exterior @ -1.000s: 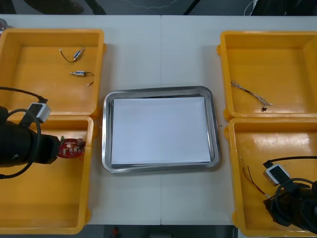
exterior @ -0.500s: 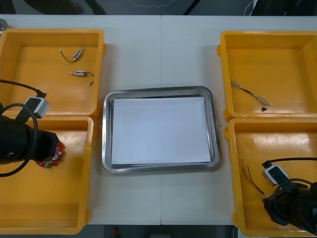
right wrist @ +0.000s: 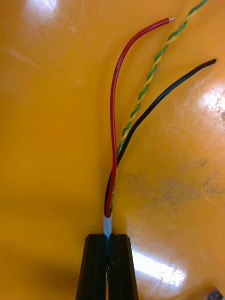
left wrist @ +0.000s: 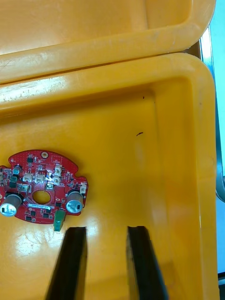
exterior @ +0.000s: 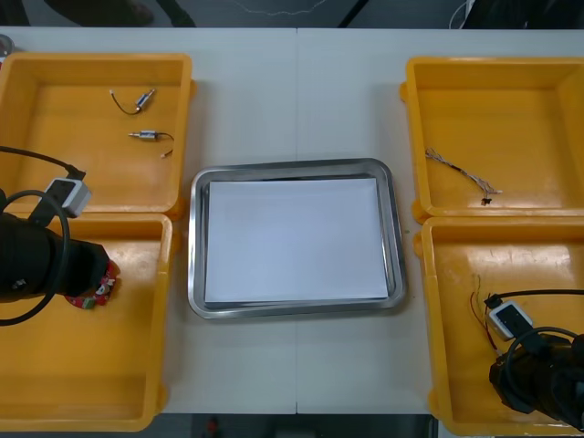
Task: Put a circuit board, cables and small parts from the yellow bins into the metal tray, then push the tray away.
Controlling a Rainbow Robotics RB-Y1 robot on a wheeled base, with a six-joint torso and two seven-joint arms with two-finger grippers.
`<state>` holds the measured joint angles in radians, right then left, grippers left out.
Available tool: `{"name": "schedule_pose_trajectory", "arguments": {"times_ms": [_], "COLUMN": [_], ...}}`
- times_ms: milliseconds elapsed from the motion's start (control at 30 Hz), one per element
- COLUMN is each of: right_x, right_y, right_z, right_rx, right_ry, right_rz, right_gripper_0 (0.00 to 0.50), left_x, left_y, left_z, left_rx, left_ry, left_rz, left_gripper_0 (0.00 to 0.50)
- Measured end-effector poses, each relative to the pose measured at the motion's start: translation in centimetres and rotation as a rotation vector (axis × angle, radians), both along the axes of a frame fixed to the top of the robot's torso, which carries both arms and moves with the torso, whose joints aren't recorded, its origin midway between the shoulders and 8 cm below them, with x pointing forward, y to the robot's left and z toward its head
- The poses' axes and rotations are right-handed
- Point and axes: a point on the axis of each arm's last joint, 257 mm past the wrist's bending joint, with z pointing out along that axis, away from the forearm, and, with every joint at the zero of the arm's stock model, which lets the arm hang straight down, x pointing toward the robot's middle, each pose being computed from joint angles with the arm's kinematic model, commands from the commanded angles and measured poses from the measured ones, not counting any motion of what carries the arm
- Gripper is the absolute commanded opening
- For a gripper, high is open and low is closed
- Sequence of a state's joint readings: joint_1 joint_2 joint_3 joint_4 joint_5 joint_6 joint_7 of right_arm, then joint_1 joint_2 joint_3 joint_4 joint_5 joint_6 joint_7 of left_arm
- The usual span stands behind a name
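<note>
Front view, looking steeply down on a light desk (exterior: 292, 91): we see a metal tray (exterior: 194, 274), white inside, lying at the middle of the desk with two yellow bins on each side. At the desk's near left corner the left arm reaches over the near-left bin (exterior: 82, 392). A round red circuit board (exterior: 99, 288) peeks out from under the arm, lying on the bin floor in the half toward the bin's far edge. From the left wrist camera we see the left gripper (left wrist: 105, 230) released, its two black fingers standing apart over bare bin floor. The board lies flat just beyond one fingertip, outside the gap and not gripped. At the desk's near right corner the right arm hangs over the near-right bin (exterior: 456, 246). From the right wrist camera we see the right gripper (right wrist: 108, 238) clenched on a cable bundle (right wrist: 113, 122). A red wire, a black wire and a twisted green-and-yellow pair run out of a white sleeve pinched between the fingertips and spread apart over the bin floor. The far-left bin (exterior: 55, 173) holds two small metal parts (exterior: 146, 136) and a short black cable (exterior: 119, 102) in its far half. The far-right bin (exterior: 511, 91) holds a thin cable (exterior: 461, 172) toward its near left corner.
</note>
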<state>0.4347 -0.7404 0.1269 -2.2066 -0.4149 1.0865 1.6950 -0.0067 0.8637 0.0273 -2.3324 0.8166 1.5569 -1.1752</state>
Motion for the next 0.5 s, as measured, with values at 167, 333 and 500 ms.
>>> {"name": "schedule_pose_trajectory", "arguments": {"times_ms": [167,333,500], "right_x": [0.0,0.5,0.7], "right_y": [-0.9,-1.8,-1.6], "right_z": [0.8,3.8,7.7], "right_rx": [-0.031,-0.054,-0.031], "right_ry": [0.025,0.038,0.040], "right_rz": [-0.014,-0.036,-0.047], "right_gripper_0": [0.000,0.000,0.000], "left_x": [0.0,0.0,1.1], "left_y": [0.0,0.1,0.5], "left_z": [0.0,0.0,-0.3], "left_rx": [0.000,0.002,-0.025], "left_ry": [0.000,-0.001,-0.021], "left_rz": [0.000,0.002,0.022], "left_gripper_0": [0.500,0.500,0.500]}}
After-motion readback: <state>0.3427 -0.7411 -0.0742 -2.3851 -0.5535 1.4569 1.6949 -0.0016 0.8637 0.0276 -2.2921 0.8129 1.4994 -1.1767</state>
